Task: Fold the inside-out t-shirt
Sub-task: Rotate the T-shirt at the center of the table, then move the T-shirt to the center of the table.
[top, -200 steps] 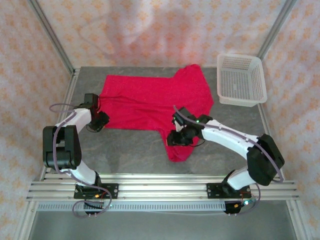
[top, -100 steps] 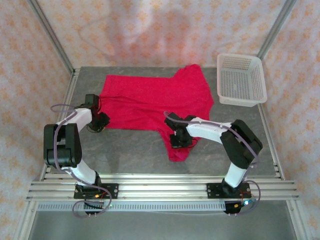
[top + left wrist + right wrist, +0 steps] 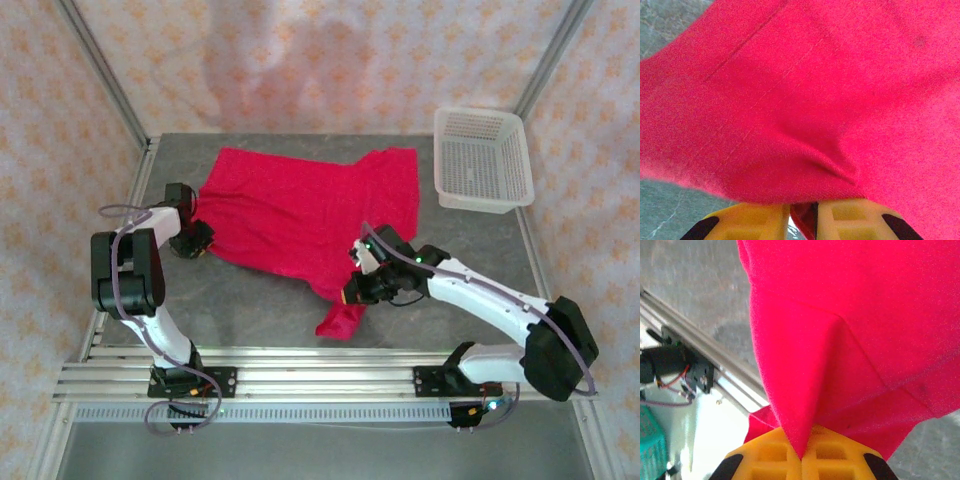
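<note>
Left pincer (image 3: 190, 238) and right pincer (image 3: 362, 285) each clamp the red t-shirt (image 3: 300, 210) by its edge; the right pincer probably lets go next, with the shirt still unfolded.

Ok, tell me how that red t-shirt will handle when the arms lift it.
Likely floppy: the t-shirt creases into a peak where the right gripper pinches it. Probably light, since only thin folds bunch at the left gripper. The part below the right grip lies crumpled, so it may sag and drag.

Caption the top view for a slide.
Red t-shirt pinched by left gripper and right gripper; basket at far right.
</note>
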`<state>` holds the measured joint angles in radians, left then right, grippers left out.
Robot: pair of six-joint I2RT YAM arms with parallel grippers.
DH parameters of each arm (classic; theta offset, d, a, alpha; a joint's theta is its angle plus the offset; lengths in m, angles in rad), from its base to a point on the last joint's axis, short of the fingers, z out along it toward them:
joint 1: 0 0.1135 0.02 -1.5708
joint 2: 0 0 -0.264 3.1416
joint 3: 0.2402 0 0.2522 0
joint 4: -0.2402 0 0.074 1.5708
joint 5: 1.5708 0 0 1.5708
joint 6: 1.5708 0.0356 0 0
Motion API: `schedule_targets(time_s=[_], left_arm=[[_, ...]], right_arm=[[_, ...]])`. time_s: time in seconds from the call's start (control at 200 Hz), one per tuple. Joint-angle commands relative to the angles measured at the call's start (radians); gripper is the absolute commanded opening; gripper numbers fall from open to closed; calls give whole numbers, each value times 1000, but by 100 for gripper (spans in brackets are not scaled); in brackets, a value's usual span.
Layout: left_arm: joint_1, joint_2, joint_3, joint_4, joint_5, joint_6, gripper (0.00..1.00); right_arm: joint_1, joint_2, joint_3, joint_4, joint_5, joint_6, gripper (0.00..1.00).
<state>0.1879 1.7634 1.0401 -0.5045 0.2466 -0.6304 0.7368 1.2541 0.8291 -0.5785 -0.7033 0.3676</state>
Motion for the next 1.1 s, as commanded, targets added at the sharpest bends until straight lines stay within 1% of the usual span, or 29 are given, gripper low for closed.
schedule_targets(time_s=[0.0, 0.035, 0.06, 0.085, 0.105, 0.16, 0.245, 0.32, 0.38, 0.475, 0.55, 0.686, 0.806, 0.886, 0.951, 1.001, 1.046, 1.096], left_arm=[[3, 19, 9, -30, -36, 10, 22], [3, 16, 14, -39, -40, 13, 21], [3, 12, 17, -44, -43, 15, 21], [3, 4, 18, -49, -48, 17, 20], [3, -4, 18, -53, -51, 18, 20], [4, -30, 18, -63, -64, 21, 20], [3, -77, 18, -81, -86, 23, 20], [-3, -119, 17, -93, -101, 24, 20], [-13, -152, 17, -105, -119, 24, 20], [-41, -190, 18, -102, -126, 19, 21], [-68, -181, 26, -76, -91, 17, 21], [-88, -68, 66, -39, -3, 8, 21], [-80, 5, 86, -19, -14, 7, 21], [-60, 29, 98, -20, -12, 9, 20], [-42, 18, 98, -29, -22, 14, 21], [-31, -13, 95, -55, -39, 24, 22], [-27, -66, 84, -78, -66, 34, 26], [-27, -139, 53, -95, -107, 35, 33]], right_arm=[[-3, -8, -24, 5, -64, -22, 15], [-4, -9, -23, -12, -28, -27, 40], [-5, -6, -20, -23, 1, -30, 51], [-5, -4, -18, -33, 30, -34, 58], [-7, -1, -15, -42, 52, -36, 61], [-16, 9, -9, -53, 105, -35, 66], [-50, 35, -4, -54, 180, -8, 67], [-95, 72, 3, -49, 300, 42, 67], [-152, 132, 21, -51, 375, 79, 67], [-236, 257, 56, -8, 403, 108, 63], [-278, 374, 110, 30, 426, 106, 60], [-327, 617, 320, -9, 484, 54, 55], [-365, 813, 550, -76, 565, -3, 54], [-404, 912, 740, -167, 618, -42, 54], [-426, 932, 838, -211, 616, -63, 55], [-428, 913, 886, -256, 603, -82, 56], [-423, 869, 887, -278, 589, -91, 58], [-418, 795, 844, -283, 575, -94, 60]])
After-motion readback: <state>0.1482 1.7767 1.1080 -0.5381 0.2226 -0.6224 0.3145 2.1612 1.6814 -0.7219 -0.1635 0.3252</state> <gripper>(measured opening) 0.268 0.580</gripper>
